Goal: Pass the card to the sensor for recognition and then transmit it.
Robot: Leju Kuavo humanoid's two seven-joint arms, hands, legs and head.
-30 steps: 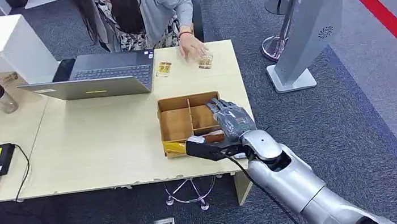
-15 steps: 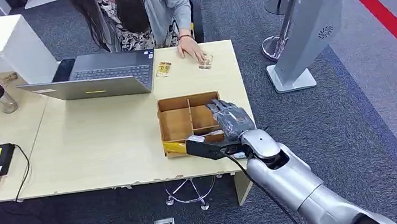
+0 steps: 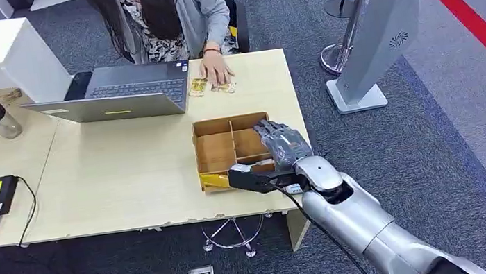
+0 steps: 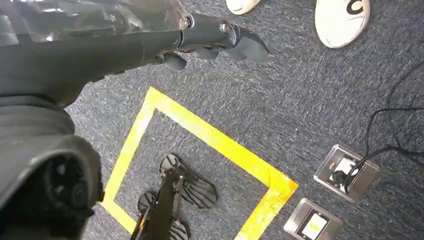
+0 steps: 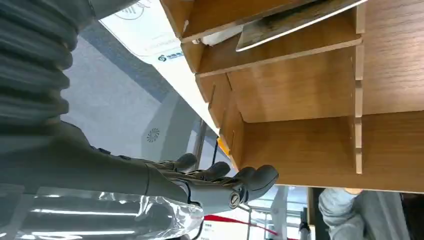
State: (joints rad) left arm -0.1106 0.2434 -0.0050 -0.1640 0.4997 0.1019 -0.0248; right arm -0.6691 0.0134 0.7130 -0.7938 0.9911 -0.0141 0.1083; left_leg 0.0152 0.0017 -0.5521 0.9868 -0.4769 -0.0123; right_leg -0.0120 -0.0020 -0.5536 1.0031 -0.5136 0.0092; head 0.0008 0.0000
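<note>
Roughly, left to right, head view unless noted:
- left hand (image 4: 215, 42): left wrist view, upper centre, hanging over carpet, fingers loosely stretched, holding nothing
- table (image 3: 126, 172): pale top, left and centre; near edge and right edge just beside the box
- laptop (image 3: 116, 93): upper centre-left, open
- cards (image 3: 200, 86): two small flat pieces, upper centre, under a person's hand (image 3: 214, 67)
- box (image 3: 231, 149): centre, open cardboard tray with dividers; right wrist view shows a thin card (image 5: 295, 22) leaning in one compartment
- right hand (image 3: 283, 142): above the box's right compartments, fingers extended and apart, nothing in them
- sensor stand (image 3: 381, 29): upper right, on carpet, well apart from the table

Handling, judged: card light, stiff, slick, thin; pinch by a raised edge. Dividers crowd the fingers; open room lies right of the table
</note>
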